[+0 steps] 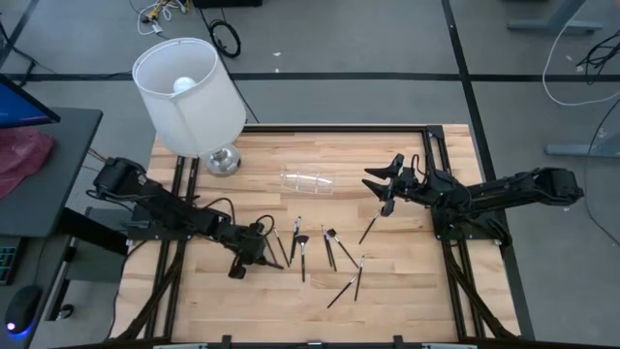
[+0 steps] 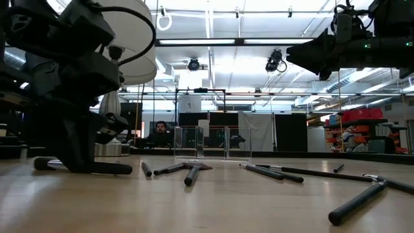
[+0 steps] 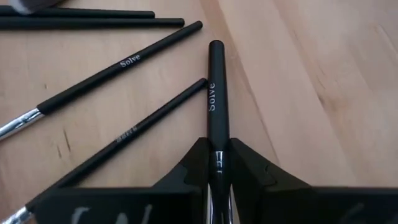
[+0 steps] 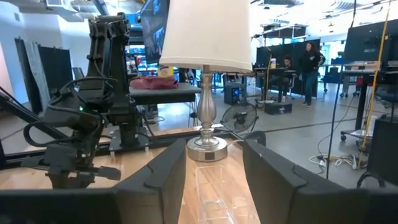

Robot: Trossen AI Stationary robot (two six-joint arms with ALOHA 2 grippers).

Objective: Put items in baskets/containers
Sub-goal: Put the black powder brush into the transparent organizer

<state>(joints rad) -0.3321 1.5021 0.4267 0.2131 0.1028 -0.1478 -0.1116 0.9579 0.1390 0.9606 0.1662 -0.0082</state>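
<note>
Several thin dark makeup brushes point(image 1: 329, 250) lie scattered flat on the wooden table point(image 1: 426, 291), also shown in the low view point(image 2: 278, 172). A clear plastic container point(image 1: 307, 180) lies on the table beyond them, near the lamp; it also shows in the low view point(image 2: 212, 144) and the right wrist view point(image 4: 217, 199). My left gripper point(image 1: 260, 254) is down at the left end of the brushes, shut on one brush point(image 3: 216, 93). My right gripper point(image 1: 380, 190) is open and empty, held above the table to the right of the container, pointing at it point(image 4: 214, 162). My left gripper pinches one black brush between its two fingers point(image 3: 189, 168), where the black handle meets the metal collar point(image 3: 216, 160). The handle sticks out past the fingertips to its free end point(image 3: 216, 46). The brush lies low over the table; whether it rests on the wood, I cannot tell.
A tall lamp with a white shade point(image 1: 189, 92) and a silver base point(image 1: 223, 160) stands at the table's far left, close to the container. Other brushes point(image 3: 118, 68) lie right beside the held one. Bare wood lies along the near edge point(image 1: 426, 310).
</note>
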